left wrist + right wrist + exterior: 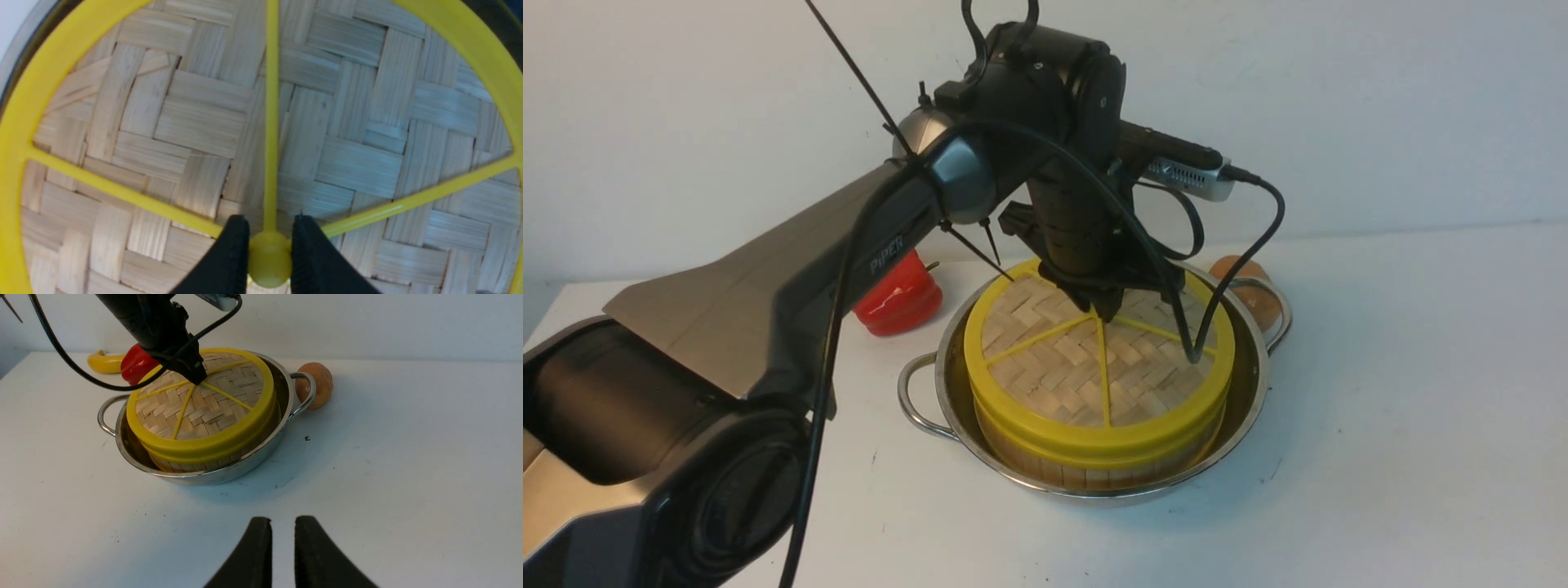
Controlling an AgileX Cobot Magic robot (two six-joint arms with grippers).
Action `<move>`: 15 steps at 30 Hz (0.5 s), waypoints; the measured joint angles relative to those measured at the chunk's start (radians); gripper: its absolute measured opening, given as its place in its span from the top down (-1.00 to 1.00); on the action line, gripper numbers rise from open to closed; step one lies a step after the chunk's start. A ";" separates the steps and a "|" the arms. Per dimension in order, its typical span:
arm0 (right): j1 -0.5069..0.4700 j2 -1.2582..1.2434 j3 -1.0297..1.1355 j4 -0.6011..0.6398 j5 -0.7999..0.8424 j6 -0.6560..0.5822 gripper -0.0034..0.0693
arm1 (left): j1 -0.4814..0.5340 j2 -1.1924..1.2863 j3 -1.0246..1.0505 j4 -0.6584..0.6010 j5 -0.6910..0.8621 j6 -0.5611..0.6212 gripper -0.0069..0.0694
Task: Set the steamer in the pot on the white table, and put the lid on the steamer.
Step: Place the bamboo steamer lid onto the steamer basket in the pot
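The steamer (1094, 472) stands inside the steel pot (1241, 433) on the white table (1380, 408); only its pale side wall shows below the lid. The woven lid (1086, 359) with yellow rim and spokes lies flat on top of it. My left gripper (1104, 309) points straight down at the lid's centre. In the left wrist view this gripper (269, 228) is shut on the yellow knob (269, 261). My right gripper (283, 526) hovers over bare table in front of the pot (229, 471), its jaws a narrow gap apart with nothing between them.
A red pepper (898, 298) lies just behind the pot on the left. A yellow banana (104, 362) lies beyond the pepper. A brown round thing (1245, 282) sits against the pot's far right handle. The left arm's cable hangs over the lid.
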 joint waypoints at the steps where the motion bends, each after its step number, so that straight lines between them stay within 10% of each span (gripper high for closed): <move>1: 0.000 0.000 0.000 0.000 0.000 0.000 0.62 | 0.000 0.000 0.000 -0.001 0.000 0.000 0.50; 15: 0.000 0.000 0.001 0.000 0.000 -0.001 0.62 | 0.000 0.000 0.000 -0.003 0.000 -0.008 0.50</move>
